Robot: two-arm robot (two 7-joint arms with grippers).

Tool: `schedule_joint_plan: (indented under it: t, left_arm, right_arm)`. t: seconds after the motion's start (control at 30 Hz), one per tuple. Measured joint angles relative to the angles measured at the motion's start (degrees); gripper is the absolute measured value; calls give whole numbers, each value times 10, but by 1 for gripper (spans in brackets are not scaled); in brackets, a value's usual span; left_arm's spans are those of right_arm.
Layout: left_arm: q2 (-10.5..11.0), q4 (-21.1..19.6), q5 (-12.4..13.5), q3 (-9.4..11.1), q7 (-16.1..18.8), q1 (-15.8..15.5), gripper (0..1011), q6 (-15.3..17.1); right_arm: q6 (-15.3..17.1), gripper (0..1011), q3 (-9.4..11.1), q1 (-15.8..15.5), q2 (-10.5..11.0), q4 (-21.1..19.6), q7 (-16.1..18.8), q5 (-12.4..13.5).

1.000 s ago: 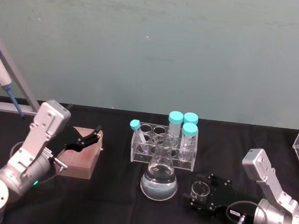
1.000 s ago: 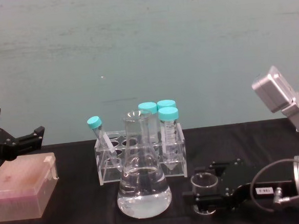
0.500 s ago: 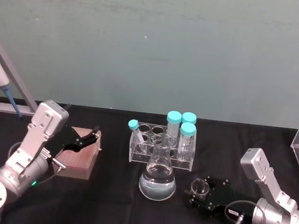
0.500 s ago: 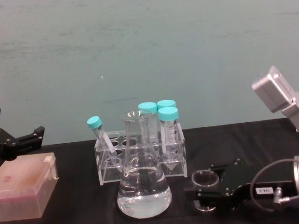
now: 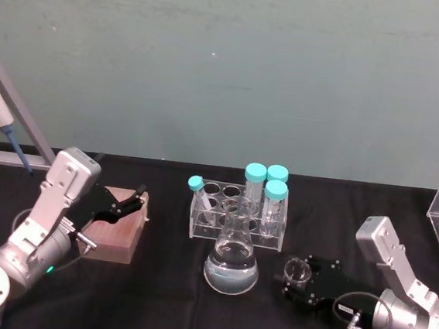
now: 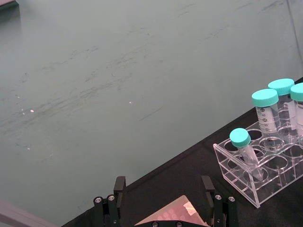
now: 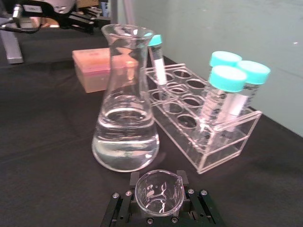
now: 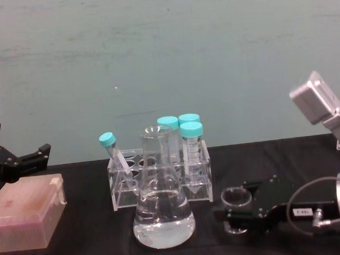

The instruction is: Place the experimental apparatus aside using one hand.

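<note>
While the left claw [image 5: 135,200] hangs spread over the pink box [image 5: 115,238], the right claw [image 5: 296,278] grips the small glass beaker [image 5: 297,267] between its fingers, low on the table [image 5: 167,299], with the conical flask [image 5: 231,268] near its left.

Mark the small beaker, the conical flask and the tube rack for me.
small beaker [image 7: 159,193]: right wrist view, on its glass wall.
conical flask [image 5: 231,268]: head view, on the liquid-filled base.
tube rack [image 8: 122,196]: chest view, on its clear front wall.

Your left end effector [image 6: 163,189] has its 2 black fingers [image 6: 120,185] spread wide, a pink box [image 6: 173,217] showing between them. Farther out on the black surface [image 6: 180,163], a clear rack [image 6: 246,182] carries 4 teal-capped tubes [image 6: 265,106], 1 leaning.
</note>
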Motion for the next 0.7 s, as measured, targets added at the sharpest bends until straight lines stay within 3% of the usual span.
schedule_joint_plan:
  t: [0.37, 0.7]
  left_arm:
    - [0, 0, 0, 0, 0, 0, 1000, 0]
    - [0, 0, 0, 0, 0, 0, 1000, 0]
  right_arm:
    - [-8, 469, 32, -13, 1, -23, -72, -12]
    - [-5, 469, 79, -14, -16, -23, -155, -26]
